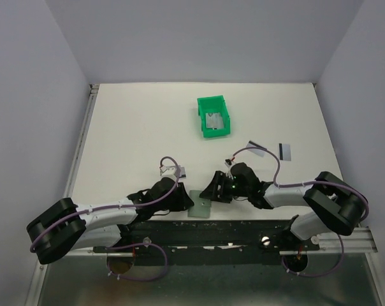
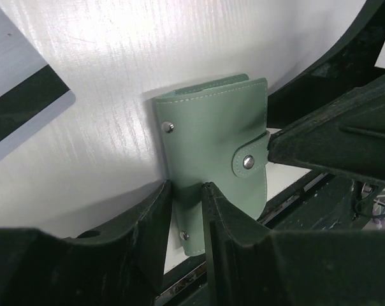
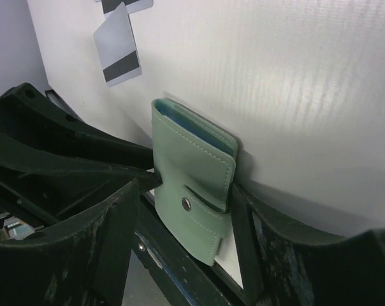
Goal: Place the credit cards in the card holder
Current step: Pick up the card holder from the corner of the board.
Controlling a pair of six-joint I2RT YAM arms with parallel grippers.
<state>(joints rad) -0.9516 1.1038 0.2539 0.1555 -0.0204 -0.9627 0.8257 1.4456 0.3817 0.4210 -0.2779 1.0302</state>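
The grey-green card holder [image 1: 199,204] lies folded and snapped shut at the table's near edge. My left gripper [image 1: 185,199] is at its left side. In the left wrist view its fingers [image 2: 155,220] are pinched on a lower corner of the card holder [image 2: 211,140]. My right gripper [image 1: 213,191] is at its right side, open, with one jaw on either side of the card holder [image 3: 192,166]. One credit card [image 1: 173,171] lies just beyond the left gripper and shows in the left wrist view [image 2: 20,95]. Two more cards [image 1: 256,146] [image 1: 285,151] lie right of centre.
A bright green bin [image 1: 205,104] stands mid-table with silvery cards [image 1: 214,120] inside. A black rail [image 1: 243,229] runs along the near table edge just below the card holder. White walls close in the left, right and back sides.
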